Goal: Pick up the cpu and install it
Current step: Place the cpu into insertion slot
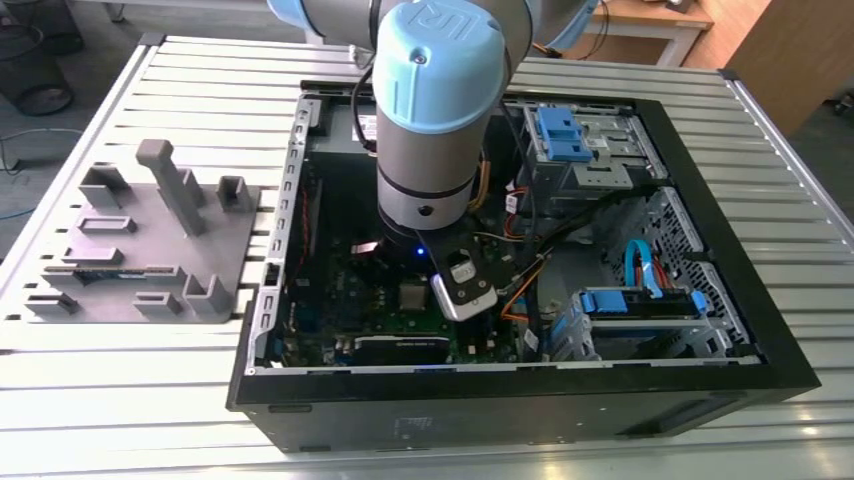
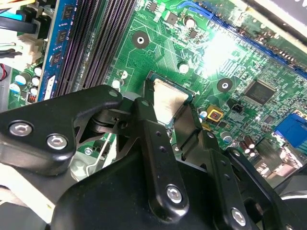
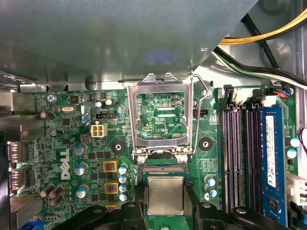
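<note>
In both wrist views the cpu [image 2: 169, 101] [image 3: 165, 195], a small square chip with a pale silvery top, lies flat between my two black fingers. My gripper [image 2: 168, 112] [image 3: 165, 208] is shut on the cpu, one finger against each side edge. The chip sits low at the socket on the green motherboard [image 3: 62, 158] [image 2: 158, 43]. The socket's metal frame [image 3: 163, 91] stands flipped open just beyond the chip, its lever [image 3: 205, 103] raised. In the exterior view my arm [image 1: 427, 130] reaches down into the open computer case [image 1: 534, 400], over the motherboard [image 1: 387, 310].
Long black memory slots [image 3: 237, 153] and a blue memory stick [image 3: 271, 158] run beside the socket. Yellow and black cables [image 3: 268, 28] cross near the case wall. Drive cages with blue clips [image 1: 581, 140] fill the exterior view's right. A grey fixture plate [image 1: 134, 250] lies at its left.
</note>
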`<state>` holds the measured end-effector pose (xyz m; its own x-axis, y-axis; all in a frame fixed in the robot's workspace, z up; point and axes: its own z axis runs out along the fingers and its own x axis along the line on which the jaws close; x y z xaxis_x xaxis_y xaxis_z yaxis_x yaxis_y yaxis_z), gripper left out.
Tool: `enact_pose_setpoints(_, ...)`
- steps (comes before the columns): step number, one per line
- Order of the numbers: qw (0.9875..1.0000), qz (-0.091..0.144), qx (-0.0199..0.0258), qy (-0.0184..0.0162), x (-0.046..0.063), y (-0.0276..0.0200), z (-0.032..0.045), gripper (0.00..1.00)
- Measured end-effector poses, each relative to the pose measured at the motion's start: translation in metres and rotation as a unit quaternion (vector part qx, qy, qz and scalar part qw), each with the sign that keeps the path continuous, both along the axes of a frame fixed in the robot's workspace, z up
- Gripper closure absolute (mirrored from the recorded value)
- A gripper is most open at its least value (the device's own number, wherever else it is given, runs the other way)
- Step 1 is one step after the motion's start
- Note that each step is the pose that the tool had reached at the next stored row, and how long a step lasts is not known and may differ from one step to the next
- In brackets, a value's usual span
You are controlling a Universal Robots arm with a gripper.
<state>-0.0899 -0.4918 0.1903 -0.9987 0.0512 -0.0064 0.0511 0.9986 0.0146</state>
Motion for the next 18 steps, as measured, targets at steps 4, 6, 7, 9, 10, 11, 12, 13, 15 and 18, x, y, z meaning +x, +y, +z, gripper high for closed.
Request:
enact_pose_setpoints(4, 1.0000, 0.000, 0.0002, -0.0001, 0.0000, 0.0001, 0.0002, 0.58)
enact_pose_setpoints(6, 1.0000, 0.000, 0.0004, -0.0002, 0.0001, 0.0001, 0.0009, 0.58)
enact_pose_setpoints(7, 1.0000, 0.000, 0.0006, -0.0002, 0.0000, 0.0001, 0.0014, 0.58)
enact_pose_setpoints(9, 1.0000, 0.001, 0.0004, -0.0001, 0.0000, 0.0001, 0.0021, 0.58)
enact_pose_setpoints(10, 1.0000, 0.001, 0.0003, -0.0001, 0.0000, 0.0000, 0.0022, 0.58)
enact_pose_setpoints(11, 1.0000, 0.002, 0.0002, 0.0000, 0.0000, 0.0000, 0.0023, 0.58)
enact_pose_setpoints(12, 1.0000, 0.002, 0.0002, 0.0000, 0.0000, 0.0000, 0.0022, 0.58)
enact_pose_setpoints(13, 1.0000, 0.002, 0.0001, 0.0000, 0.0000, 0.0000, 0.0021, 0.58)
enact_pose_setpoints(15, 1.0000, 0.002, 0.0001, 0.0001, 0.0000, 0.0000, 0.0020, 0.58)
enact_pose_setpoints(18, 1.0000, 0.006, 0.0002, 0.0000, 0.0000, 0.0000, 0.0019, 0.58)
